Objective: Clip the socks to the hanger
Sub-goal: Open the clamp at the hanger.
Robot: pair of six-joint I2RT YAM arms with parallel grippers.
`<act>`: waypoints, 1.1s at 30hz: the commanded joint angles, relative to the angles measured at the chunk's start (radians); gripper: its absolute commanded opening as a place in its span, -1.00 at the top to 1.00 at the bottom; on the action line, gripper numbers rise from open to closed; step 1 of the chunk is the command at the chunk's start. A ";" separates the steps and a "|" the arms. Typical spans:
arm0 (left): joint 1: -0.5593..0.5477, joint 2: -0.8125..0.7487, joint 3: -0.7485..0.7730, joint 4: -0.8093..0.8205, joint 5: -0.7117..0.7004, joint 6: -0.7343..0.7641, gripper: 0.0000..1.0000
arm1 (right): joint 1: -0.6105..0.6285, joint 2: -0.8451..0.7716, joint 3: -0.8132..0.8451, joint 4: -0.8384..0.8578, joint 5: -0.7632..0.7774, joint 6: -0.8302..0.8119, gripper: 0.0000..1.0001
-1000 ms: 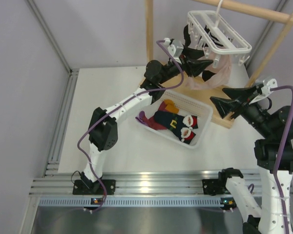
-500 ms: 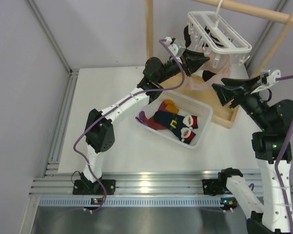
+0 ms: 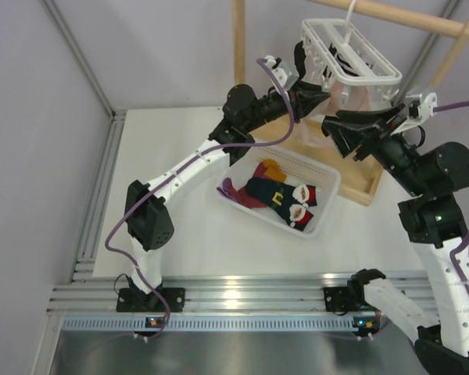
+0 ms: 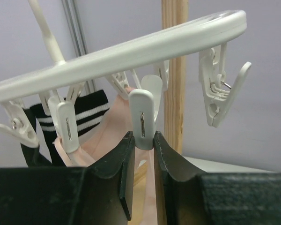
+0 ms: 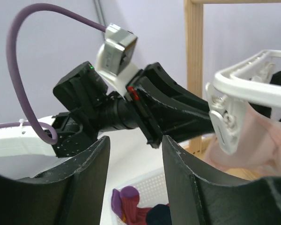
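The white lattice hanger [image 3: 352, 55] hangs from the wooden rack's top bar. In the left wrist view its frame [image 4: 131, 51] carries several pegs, a black sock with white stripes [image 4: 84, 110] and a pale pink garment [image 4: 114, 126]. My left gripper [image 3: 324, 95] [image 4: 143, 138] is shut on the lower end of one white peg [image 4: 142, 117]. My right gripper [image 3: 334, 133] [image 5: 136, 143] is open and empty, just right of the left one. The maroon-purple socks [image 3: 234, 191] [image 5: 131, 206] and navy Santa socks [image 3: 285, 199] lie in the basket.
The white slotted basket [image 3: 329, 178] stands on the table below both grippers. The wooden rack's post [image 3: 238, 47] and base board [image 3: 359, 187] stand behind it. Another peg [image 5: 223, 126] hangs from the hanger's corner close to my right fingers.
My right arm has risen and swung left to just beside the left gripper under the hanger. My left gripper has closed on the peg.
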 commanded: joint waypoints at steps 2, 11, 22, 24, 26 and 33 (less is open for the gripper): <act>-0.007 -0.077 0.038 -0.136 -0.026 0.079 1.00 | 0.075 0.063 0.073 0.059 0.035 0.027 0.03; -0.019 -0.086 0.083 -0.269 -0.051 0.105 1.00 | 0.166 0.123 0.093 0.026 0.417 0.028 -0.18; -0.042 -0.080 0.133 -0.337 -0.060 0.105 1.00 | 0.186 0.122 0.061 0.133 0.634 -0.015 -0.29; -0.048 -0.074 0.154 -0.351 -0.051 0.105 1.00 | 0.186 0.120 0.042 0.154 0.632 -0.025 -0.29; -0.053 -0.072 0.160 -0.357 -0.041 0.104 1.00 | 0.184 0.123 0.038 0.165 0.649 -0.040 -0.30; -0.054 -0.086 0.151 -0.368 -0.008 0.105 1.00 | 0.143 0.096 0.036 0.176 0.701 -0.088 -0.17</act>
